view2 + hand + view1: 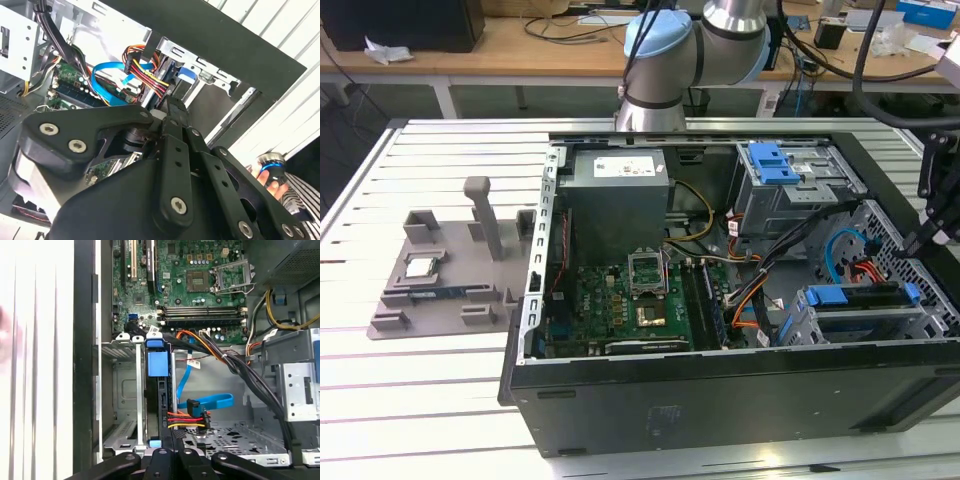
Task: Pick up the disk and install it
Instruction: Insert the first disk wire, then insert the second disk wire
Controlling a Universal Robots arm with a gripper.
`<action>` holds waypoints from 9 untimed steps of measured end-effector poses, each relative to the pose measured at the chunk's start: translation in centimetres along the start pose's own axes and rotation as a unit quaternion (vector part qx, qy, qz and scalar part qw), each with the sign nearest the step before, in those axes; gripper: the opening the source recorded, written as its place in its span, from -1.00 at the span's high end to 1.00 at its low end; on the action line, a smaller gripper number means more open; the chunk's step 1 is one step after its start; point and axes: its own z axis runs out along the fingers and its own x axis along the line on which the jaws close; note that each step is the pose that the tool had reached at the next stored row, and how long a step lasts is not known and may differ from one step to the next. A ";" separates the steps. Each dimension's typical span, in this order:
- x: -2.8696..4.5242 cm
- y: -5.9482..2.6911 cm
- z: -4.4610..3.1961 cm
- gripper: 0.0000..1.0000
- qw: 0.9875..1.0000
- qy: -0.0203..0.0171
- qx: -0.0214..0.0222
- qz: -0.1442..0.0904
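Gripper [932,235]: black linkage at the right edge of the exterior view, over the open computer case [720,390] by its drive cage [865,315]. Jaws drawn close together, fingertips meeting in the air above and short of the disk, not touching it.

Disk [159,390]: lower centre of the first wrist view, on edge in the drive cage, blue carrier rails showing; in the exterior view [860,297] lower right.

Motherboard [625,305]: centre of exterior view, inside the case.

Grey fixture [450,270]: left of exterior view, on the slatted worktop [400,400].
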 end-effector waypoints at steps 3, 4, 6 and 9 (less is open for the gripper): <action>0.00 0.00 -0.02 0.79 1.000 0.000 0.000 0.000; 0.00 0.00 -0.03 0.79 1.000 0.000 0.000 0.000; 0.00 0.00 -0.04 0.79 1.000 0.000 0.000 0.000; 0.00 0.01 -0.07 0.53 1.000 0.000 0.000 0.000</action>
